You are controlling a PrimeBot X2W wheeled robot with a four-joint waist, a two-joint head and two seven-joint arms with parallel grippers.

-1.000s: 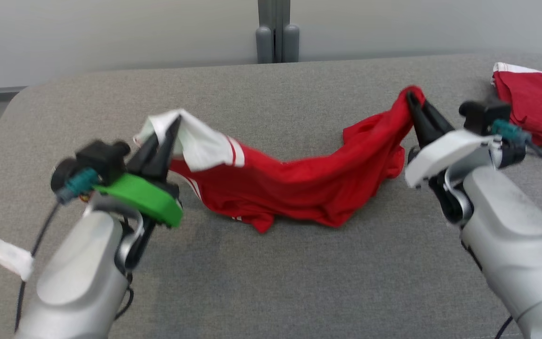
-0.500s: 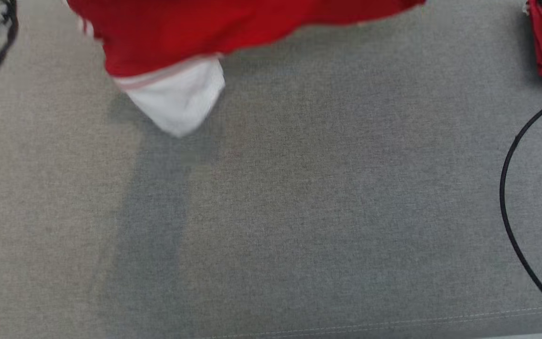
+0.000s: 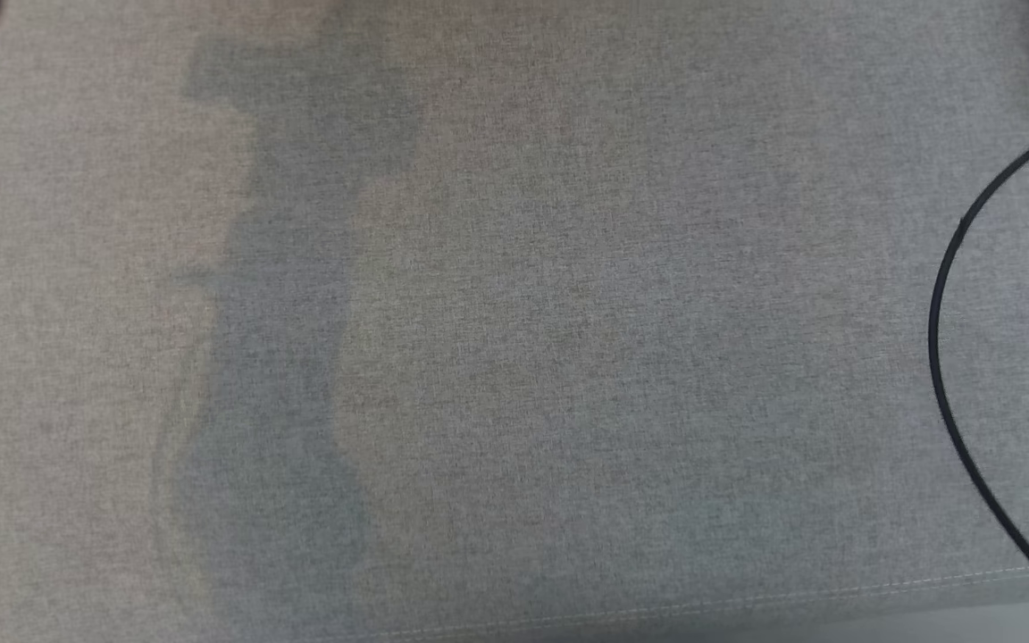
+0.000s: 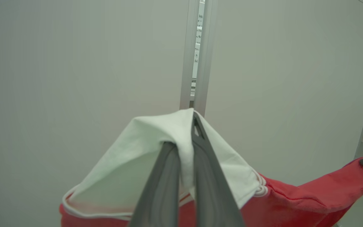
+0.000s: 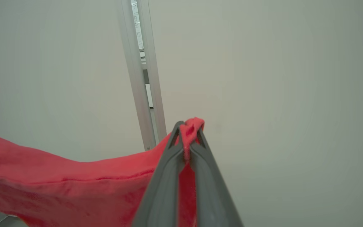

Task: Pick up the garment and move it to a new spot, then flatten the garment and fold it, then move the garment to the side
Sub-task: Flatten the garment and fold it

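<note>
Aloft: left tool pinches the soft white sleeve; the red jersey garment sags slack & creased across the front of the pale metal post to right tool, pressed on a bunched red edge. Risk: thin pinches could slip w/ any tug, dropping cloth onto grey woven counter.

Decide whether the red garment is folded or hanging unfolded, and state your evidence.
Hanging, not folded: the garment sags bunched between the left gripper, pinching its white sleeve, and the right gripper, pinching a red edge.
</note>
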